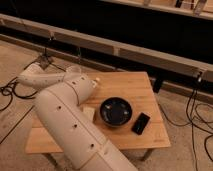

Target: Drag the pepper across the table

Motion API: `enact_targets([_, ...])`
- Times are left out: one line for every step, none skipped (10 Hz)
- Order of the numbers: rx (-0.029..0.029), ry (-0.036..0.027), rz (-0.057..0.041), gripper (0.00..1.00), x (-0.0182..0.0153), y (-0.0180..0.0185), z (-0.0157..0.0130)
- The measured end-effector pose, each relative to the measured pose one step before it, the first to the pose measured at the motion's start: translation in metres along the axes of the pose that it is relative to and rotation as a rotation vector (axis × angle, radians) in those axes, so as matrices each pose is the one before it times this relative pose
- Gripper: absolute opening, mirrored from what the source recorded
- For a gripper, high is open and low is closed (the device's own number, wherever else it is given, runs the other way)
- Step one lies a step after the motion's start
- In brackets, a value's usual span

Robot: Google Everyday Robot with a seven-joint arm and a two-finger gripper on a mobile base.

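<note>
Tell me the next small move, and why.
Probably keep closing the gripper: it seems to hang low over the table, near the far edge. The pepper is not visible, perhaps hidden behind the arm.

Black bowl (pixel 116 111); dark flat device (pixel 140 123) just beside; pale block (pixel 89 113).
</note>
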Motion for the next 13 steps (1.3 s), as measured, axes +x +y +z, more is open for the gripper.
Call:
enact_targets([0.00010,-0.00332,0.00243,0.39,-0.00156,-0.00136,-0.00096])
enact_targets([-0.00201,-0.00381,0.00310,0.30,-0.00105,-0.00061,-0.00142])
enact_targets([-0.00154,-0.00138,0.00277,0.22,-0.00021,-0.00049,-0.00065])
enact_targets([-0.00522,-0.00361,0.00484,0.11,-0.00001,-0.00014,-0.00147])
enact_targets([-0.01039,-0.00542,0.00873,0.02,0.00014,0.00092,-0.00156])
enact_targets([-0.00904,-0.00392,0.00463,0.00,-0.00026,0.00148,-0.00038])
enact_targets([-0.01461,-0.00630,0.00467,0.00,-0.00075,0.00295,-0.00008])
enact_targets([-0.01273,-0.00673,0.00050,0.00,-0.00164,0.00338,-0.00005])
enact_targets([-0.01480,-0.00982,-0.00194,0.00,-0.00278,0.00431,-0.00016])
enact_targets([-0.00831,-0.00689,-0.00164,0.00,-0.00198,0.00256,-0.00041])
enact_targets([-0.01136,-0.01007,-0.00259,0.00,-0.00292,0.00362,-0.00095])
enact_targets([-0.00887,-0.00738,-0.00397,0.00,-0.00286,0.00318,-0.00018])
enact_targets([-0.00617,-0.00541,-0.00492,0.00,-0.00226,0.00241,-0.00020])
